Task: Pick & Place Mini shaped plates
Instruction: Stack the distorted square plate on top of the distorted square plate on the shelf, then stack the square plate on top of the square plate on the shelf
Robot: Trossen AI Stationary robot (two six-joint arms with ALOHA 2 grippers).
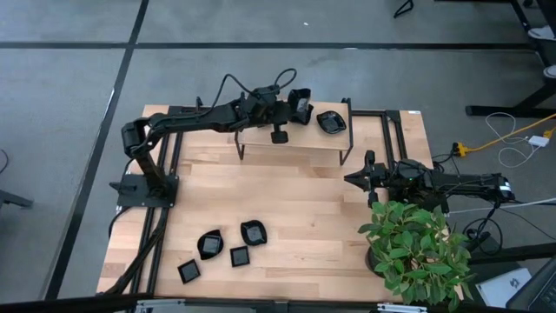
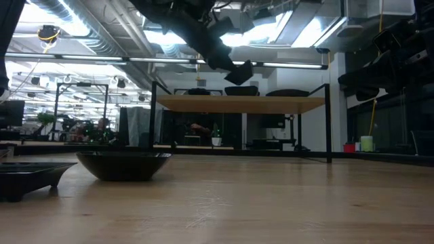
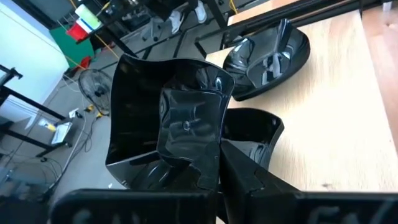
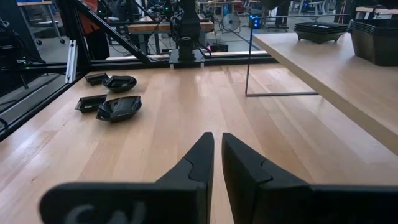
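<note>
from above, the left gripper [image 1: 300, 104] is seen over the raised shelf [image 1: 261, 139] beside a rounded plate [image 1: 330, 121]; four plates [image 1: 210, 244] lie on the table [image 1: 304, 217]. in the left wrist view, a wavy plate [image 3: 168, 124] is clamped. in the right wrist view, the right gripper [image 4: 216, 152] is nearly closed, empty.

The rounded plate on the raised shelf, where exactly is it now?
In the high view, the rounded plate sits on the raised shelf at the table's far edge, right of the left tool, which holds a plate.
</note>
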